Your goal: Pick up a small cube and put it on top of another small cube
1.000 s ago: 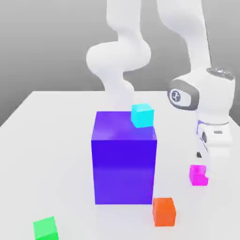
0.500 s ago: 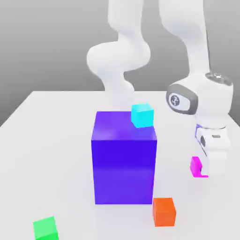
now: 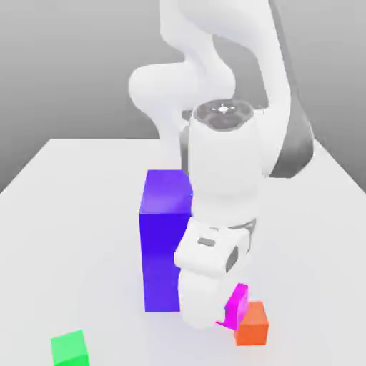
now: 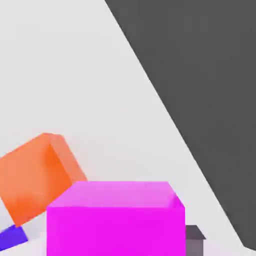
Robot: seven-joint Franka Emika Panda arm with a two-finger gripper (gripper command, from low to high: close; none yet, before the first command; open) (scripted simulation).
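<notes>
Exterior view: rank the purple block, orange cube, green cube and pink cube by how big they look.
1. Purple block, by far.
2. Orange cube and green cube look alike.
Pink cube: partly hidden behind the hand, so unranked.

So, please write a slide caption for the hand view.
Gripper carrying magenta cube toward orange cube on white table.

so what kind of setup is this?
Looks like a simulated tabletop test scene: a plain white table against a grey backdrop, flat-coloured blocks such as the orange cube, green cube and big blue block, and a white arm carrying the pink cube.
</notes>
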